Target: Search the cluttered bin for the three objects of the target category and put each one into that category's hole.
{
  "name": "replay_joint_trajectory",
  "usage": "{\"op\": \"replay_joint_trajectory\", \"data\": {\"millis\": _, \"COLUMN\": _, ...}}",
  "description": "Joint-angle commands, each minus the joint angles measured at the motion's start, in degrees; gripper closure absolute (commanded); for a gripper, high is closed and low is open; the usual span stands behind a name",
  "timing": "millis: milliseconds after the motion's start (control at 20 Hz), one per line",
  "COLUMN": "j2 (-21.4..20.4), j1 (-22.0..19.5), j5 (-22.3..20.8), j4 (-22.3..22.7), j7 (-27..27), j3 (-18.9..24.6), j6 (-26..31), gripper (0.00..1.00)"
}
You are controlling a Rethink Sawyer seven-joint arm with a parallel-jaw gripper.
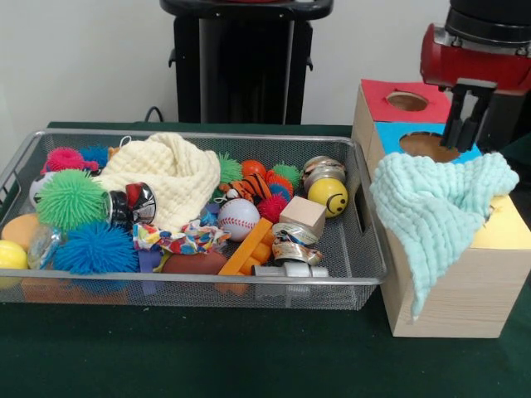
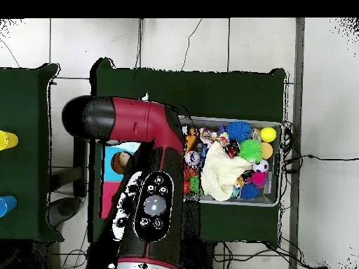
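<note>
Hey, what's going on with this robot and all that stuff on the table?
A red and black robot arm is sorting toys from a wire mesh bin into a wooden box with coloured tops and holes. Its end effector hangs over the box's blue section, above a mint-green cloth draped over the box's edge. It holds nothing I can see. A confetti-patterned cloth scrap lies in the bin among spiky balls, next to a cream cloth.

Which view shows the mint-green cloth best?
The front view: the mint-green cloth is in full sight, draped over the wooden box row, hanging down its front, below the pincer. In the overhead view the red arm covers that spot, so the cloth is hidden.
</note>
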Motion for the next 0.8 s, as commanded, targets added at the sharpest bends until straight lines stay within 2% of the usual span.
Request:
{"op": "replay_joint_trajectory", "data": {"millis": 50, "j2": 3.7, "j1": -3.8, "j5": -2.8, "j4": 3.5, "j7": 8.0, "j3": 0.2, "j6": 3.7, "gripper": 1.0}}
{"op": "replay_joint_trajectory", "data": {"millis": 250, "j2": 3.9, "j1": -5.0, "j5": -2.0, "j4": 5.9, "j7": 8.9, "j3": 0.3, "j6": 2.9, "gripper": 1.0}}
{"op": "replay_joint_trajectory", "data": {"millis": 800, "j2": 2.7, "j1": -8.5, "j5": -2.3, "j4": 11.9, "j7": 5.6, "j3": 2.9, "j6": -3.7, "gripper": 1.0}}
